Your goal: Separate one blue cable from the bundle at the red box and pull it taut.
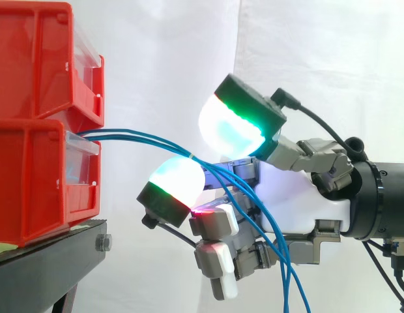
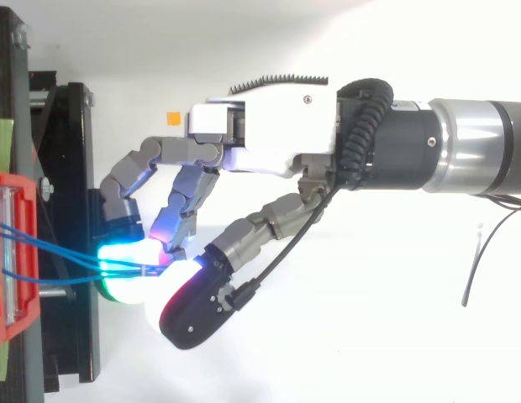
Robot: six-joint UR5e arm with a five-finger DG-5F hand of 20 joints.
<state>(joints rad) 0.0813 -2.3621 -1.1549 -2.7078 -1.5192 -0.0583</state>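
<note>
The hand (image 2: 269, 138) pinches the whole blue cable bundle (image 1: 143, 138) (white tie (image 1: 189, 156) included) between curled fingers (image 1: 234, 124); pulling could drag all strands.

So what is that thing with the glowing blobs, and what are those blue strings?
That is a robot arm with a hand on its end. The glowing blobs are its fingertips, part of the machine. One picture is taken from the side, the other from above; both show the same thing. The red bins stand on a black stand. The blue strings are cables that come out by the bins. The fingers curl round them, so the bundle runs between two glowing tips and then hangs down.
</note>
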